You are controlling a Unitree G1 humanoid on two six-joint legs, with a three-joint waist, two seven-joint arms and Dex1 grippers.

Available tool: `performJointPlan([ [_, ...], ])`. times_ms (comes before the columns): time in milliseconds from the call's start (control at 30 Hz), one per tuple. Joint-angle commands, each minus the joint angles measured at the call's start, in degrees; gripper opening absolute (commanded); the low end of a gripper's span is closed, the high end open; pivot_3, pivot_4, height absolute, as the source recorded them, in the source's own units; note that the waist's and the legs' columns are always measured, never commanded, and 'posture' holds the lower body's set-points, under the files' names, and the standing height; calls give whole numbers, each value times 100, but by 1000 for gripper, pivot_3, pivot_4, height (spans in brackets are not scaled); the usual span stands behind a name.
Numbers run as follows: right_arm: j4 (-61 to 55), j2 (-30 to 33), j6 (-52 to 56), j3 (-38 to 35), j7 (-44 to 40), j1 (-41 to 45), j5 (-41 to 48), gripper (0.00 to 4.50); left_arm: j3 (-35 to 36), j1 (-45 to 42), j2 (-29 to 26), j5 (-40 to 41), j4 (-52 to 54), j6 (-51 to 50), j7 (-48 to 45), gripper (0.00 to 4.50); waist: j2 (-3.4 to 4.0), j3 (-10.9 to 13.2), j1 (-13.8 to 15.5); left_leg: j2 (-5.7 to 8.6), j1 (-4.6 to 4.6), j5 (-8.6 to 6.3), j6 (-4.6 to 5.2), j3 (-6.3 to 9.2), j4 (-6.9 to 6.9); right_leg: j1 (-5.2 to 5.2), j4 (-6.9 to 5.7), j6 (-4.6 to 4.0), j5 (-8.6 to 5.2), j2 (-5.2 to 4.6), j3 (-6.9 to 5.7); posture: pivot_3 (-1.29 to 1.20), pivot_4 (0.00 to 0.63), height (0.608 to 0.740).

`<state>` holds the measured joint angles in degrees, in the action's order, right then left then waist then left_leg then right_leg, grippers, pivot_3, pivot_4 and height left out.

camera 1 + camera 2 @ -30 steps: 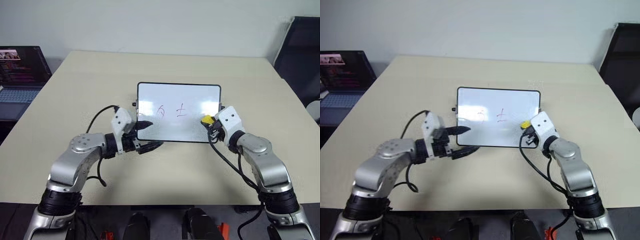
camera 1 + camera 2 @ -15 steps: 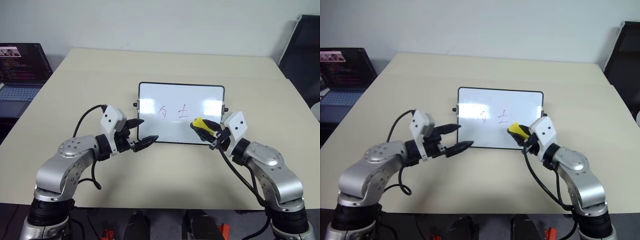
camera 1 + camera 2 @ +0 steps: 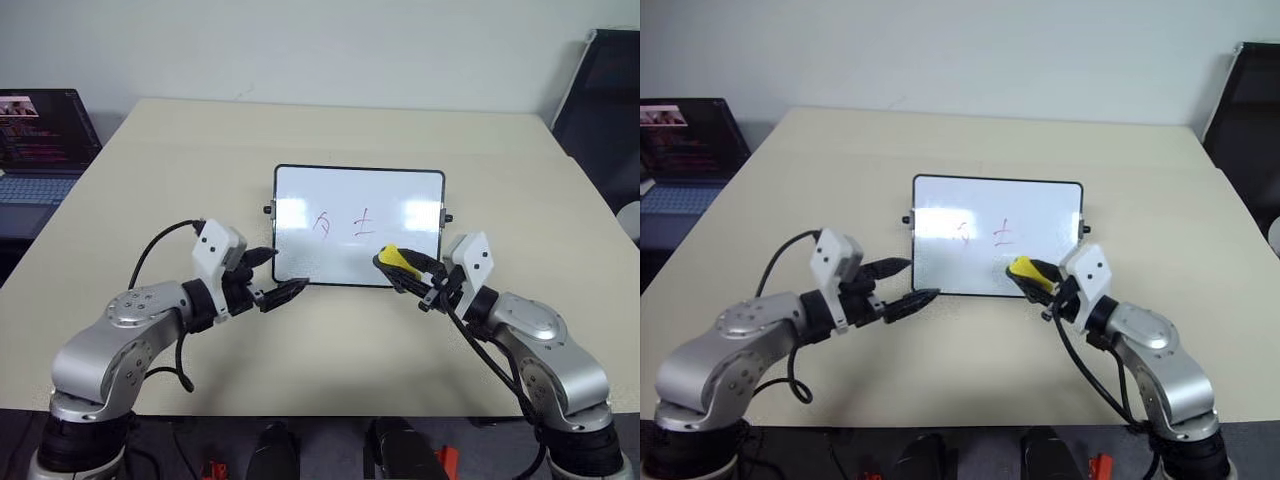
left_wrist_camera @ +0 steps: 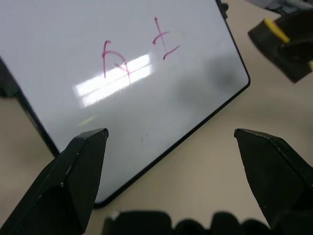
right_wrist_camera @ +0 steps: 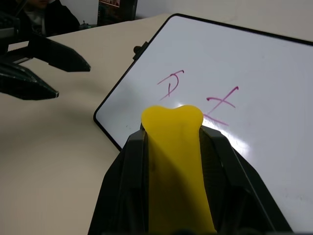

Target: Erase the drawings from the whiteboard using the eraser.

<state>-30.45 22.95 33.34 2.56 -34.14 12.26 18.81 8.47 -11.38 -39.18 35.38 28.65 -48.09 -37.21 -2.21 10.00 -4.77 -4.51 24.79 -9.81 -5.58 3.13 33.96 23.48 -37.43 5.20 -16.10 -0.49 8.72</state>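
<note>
Right wrist view: we see the small yellow block eraser [image 5: 172, 161] clenched in our right gripper [image 5: 172, 147], poised in front of the glossy white, black-framed whiteboard [image 3: 400, 190] standing mid-table. 2 reddish drawings [image 3: 342, 223] remain. Our left gripper [image 3: 272, 278] hangs released near the board's corner. Next, we judge: press and wipe.

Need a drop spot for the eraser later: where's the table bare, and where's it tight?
Bare: table behind the whiteboard, and both side strips. Tight: the board's near edge, with the left pincer open at its corner and the right pincer shut on the eraser.
</note>
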Motion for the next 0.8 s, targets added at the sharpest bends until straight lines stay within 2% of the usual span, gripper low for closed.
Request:
performJointPlan([
  [33, 200, 49, -351, 197, 64, 307, -281, 1111, 147, -32, -122, -62, -6, 264, -104, 4500, 0, 0, 0, 0, -1, 0, 0, 0, 2, -2, -1, 0, 0, 0, 0, 0, 150, 740],
  [267, 1403, -197, -797, 873, 618, 1333, -1350, 1111, -23, 23, -139, -230, -206, 621, -257, 4500, 0, 0, -8, 1, -1, 0, -1, -1, 4, 2, -9, -4, 3, 0, 1, 0, 150, 740],
  [533, 2997, -646, -966, 1163, 1255, 2653, -2232, 1111, -162, 164, -135, -416, -415, 1031, -538, 4500, 1, 1, -3, 0, -1, 1, -1, 0, 2, 13, -34, 0, 27, 2, -1, 0, 150, 740],
  [667, 3167, -491, -774, 1471, 799, 2731, -2395, 1111, -178, 257, -117, -515, -574, 1267, -659, 4500, 2, 0, 6, 0, -1, 1, -1, 0, 1, 12, -34, 0, 27, 2, -2, 0, 150, 740],
  [800, 2831, -88, -246, 1841, 96, 2414, -2443, 1111, -162, 364, -99, -610, -767, 1529, -792, 4500, 0, -1, 11, 0, -4, 1, -1, 0, 3, 10, -40, 0, 26, 2, -2, 0, 150, 740],
])
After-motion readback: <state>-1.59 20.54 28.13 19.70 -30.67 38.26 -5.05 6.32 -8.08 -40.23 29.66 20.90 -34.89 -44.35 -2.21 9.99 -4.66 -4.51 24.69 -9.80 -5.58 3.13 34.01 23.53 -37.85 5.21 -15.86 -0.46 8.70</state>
